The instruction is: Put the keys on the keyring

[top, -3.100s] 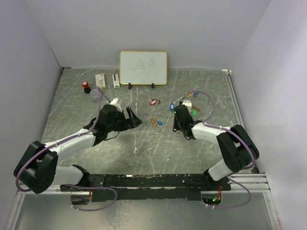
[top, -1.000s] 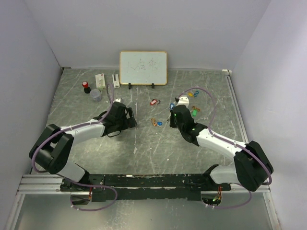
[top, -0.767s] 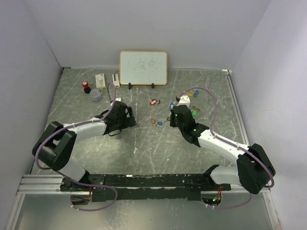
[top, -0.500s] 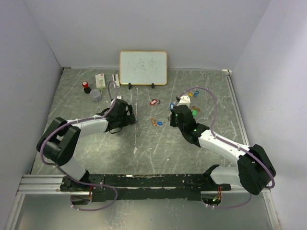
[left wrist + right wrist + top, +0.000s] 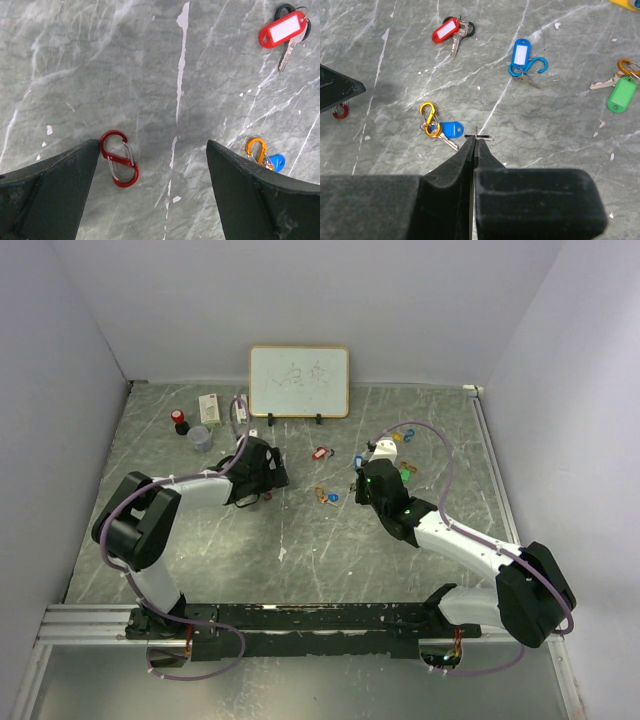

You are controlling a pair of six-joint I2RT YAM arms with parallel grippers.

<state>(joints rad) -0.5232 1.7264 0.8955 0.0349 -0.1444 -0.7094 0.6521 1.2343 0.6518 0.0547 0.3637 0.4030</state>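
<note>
My right gripper [image 5: 475,140] is shut on a thin metal keyring [image 5: 480,136], seen edge-on and held above the table. Below it lie a blue key tag with an orange clip [image 5: 451,130], a red key tag [image 5: 445,30], a blue tag on a blue clip [image 5: 521,54] and a green tag [image 5: 622,94]. My left gripper [image 5: 152,145] is open and empty, low over the table. A red S-shaped clip [image 5: 119,165] lies by its left finger [image 5: 50,190]. In the top view the left gripper [image 5: 270,475] and right gripper [image 5: 358,485] flank the blue tag [image 5: 326,496].
A whiteboard [image 5: 299,381] stands at the back. A red-capped item [image 5: 180,421], a small cup [image 5: 200,438] and white boxes [image 5: 209,407] sit back left. More tags [image 5: 400,436] lie behind the right arm. Grey walls close in both sides.
My left gripper has crept back and right, and its elbow has swung inward. The right gripper has closed on the keyring and lifted it.
</note>
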